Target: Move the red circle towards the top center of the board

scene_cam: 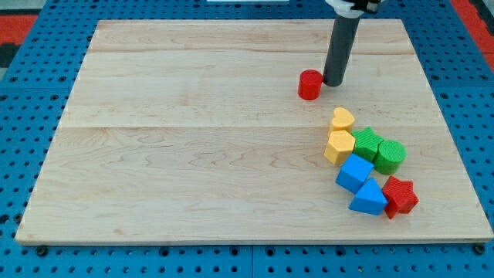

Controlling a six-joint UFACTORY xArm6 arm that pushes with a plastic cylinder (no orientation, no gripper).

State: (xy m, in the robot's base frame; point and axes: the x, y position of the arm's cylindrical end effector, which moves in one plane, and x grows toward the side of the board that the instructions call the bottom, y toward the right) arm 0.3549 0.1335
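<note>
Camera view: my tip (334, 83) is a bare rod, no tool jaws, holding nothing; it sits just right of the red circle (309, 85), near touching. Red circle is on the table (193, 154), upper right of center. Lower right cluster: yellow heart (343, 119), yellow hexagon (339, 146), two green blocks (367, 144) (390, 156), blue cube (355, 172), blue triangle (369, 198), red star (400, 195).

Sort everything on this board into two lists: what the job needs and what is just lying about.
Needed:
red circle
my tip, just to the view's right of the red circle
board

Lying about:
yellow heart
yellow hexagon
two green blocks
blue cube
blue triangle
red star
</note>
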